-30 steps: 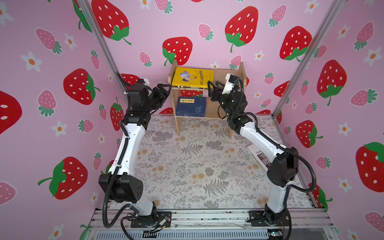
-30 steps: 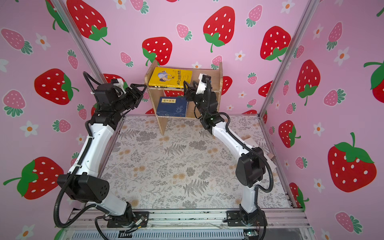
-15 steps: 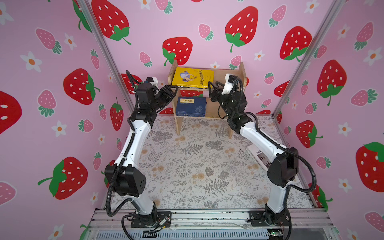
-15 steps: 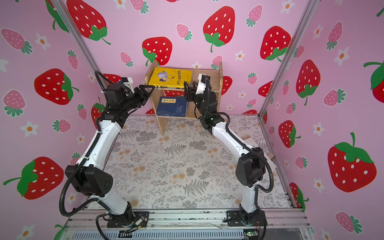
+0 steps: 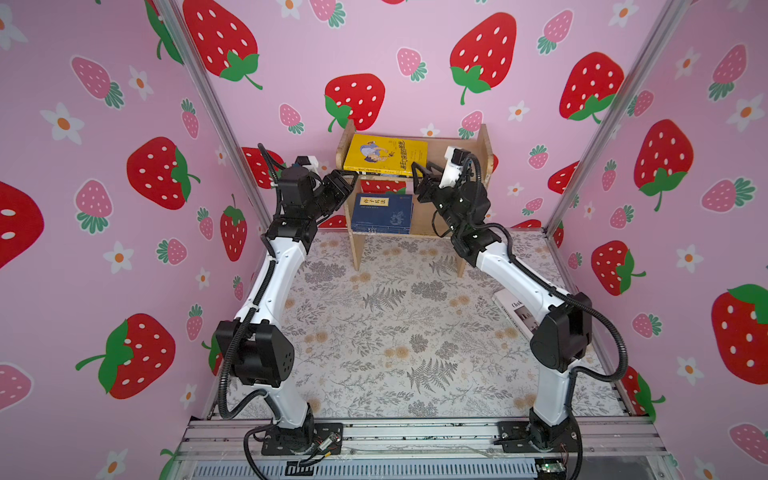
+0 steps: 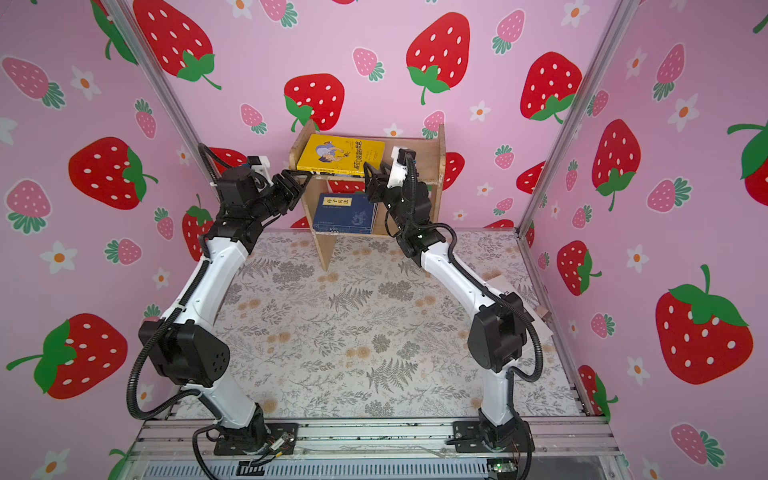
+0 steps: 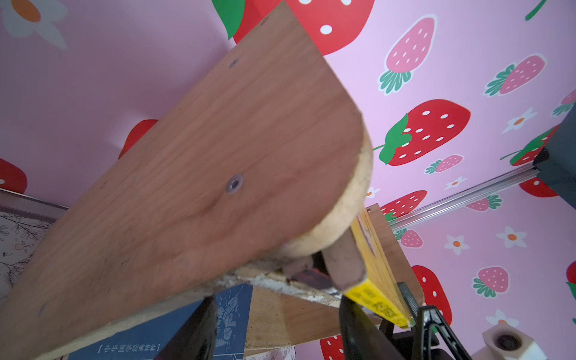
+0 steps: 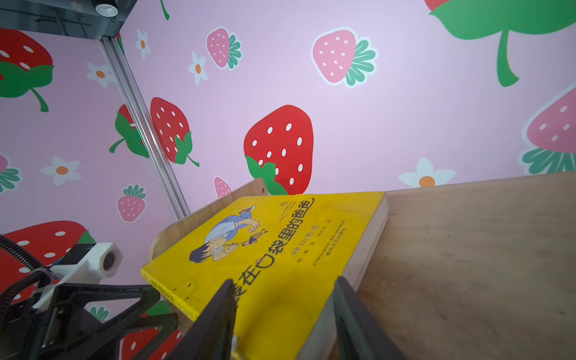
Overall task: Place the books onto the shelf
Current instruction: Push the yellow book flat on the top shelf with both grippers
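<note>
The light-wood shelf (image 5: 484, 143) (image 6: 437, 160) stands at the back wall. A yellow cartoon-cover book (image 5: 386, 156) (image 6: 340, 156) (image 8: 280, 249) lies flat on its top tier. A navy book (image 5: 382, 212) (image 6: 345, 212) (image 7: 140, 343) lies flat in the lower tier. My left gripper (image 5: 351, 176) (image 6: 303, 176) (image 7: 277, 305) is open at the shelf's front left corner, just under the yellow book's corner (image 7: 374, 299). My right gripper (image 5: 417, 170) (image 6: 370, 170) (image 8: 284, 282) is open, and its fingers straddle the yellow book's front right corner. A white book (image 5: 515, 311) lies on the table, partly hidden by the right arm.
Pink strawberry walls with aluminium posts (image 5: 216, 112) (image 5: 598, 137) close in the floral table (image 5: 374, 332). A metal rail (image 5: 415, 436) runs along the front edge. The two grippers face each other across the shelf's top tier.
My left arm has swung right and brought its gripper up to the shelf's front left corner, with its jaws somewhat narrower. The right gripper has stayed at the yellow book, jaws slightly narrower.
</note>
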### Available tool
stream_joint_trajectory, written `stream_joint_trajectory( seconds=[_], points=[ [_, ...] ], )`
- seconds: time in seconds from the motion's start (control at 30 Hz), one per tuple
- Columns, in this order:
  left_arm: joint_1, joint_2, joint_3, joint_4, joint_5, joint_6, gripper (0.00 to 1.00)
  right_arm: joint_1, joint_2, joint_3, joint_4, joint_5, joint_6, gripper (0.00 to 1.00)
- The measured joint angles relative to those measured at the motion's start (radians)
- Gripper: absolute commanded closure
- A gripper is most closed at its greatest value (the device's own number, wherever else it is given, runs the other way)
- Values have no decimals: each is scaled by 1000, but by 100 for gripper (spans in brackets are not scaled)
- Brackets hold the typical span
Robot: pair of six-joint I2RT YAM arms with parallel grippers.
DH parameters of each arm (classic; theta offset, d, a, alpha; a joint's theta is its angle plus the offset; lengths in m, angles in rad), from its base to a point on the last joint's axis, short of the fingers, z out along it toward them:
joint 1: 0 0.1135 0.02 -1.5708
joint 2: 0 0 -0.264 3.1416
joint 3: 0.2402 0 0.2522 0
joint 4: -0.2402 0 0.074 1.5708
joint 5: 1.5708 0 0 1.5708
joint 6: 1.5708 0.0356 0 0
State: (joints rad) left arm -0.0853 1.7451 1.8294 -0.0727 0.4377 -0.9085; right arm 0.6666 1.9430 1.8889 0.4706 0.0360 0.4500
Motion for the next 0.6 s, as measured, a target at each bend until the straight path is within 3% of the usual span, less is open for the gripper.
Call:
stream_joint_trajectory(
  seconds=[0.1,0.4,0.6],
  points=[
    [2,-3,-8,19,0,-11,41,7,10,8,2,3,-2,51],
    [11,-12,-29,50,14,-41,40,13,19,27,-4,24,-6,49],
    [23,-59,-107,80,18,-42,34,19,7,16,-13,47,-46,37]
  ],
)
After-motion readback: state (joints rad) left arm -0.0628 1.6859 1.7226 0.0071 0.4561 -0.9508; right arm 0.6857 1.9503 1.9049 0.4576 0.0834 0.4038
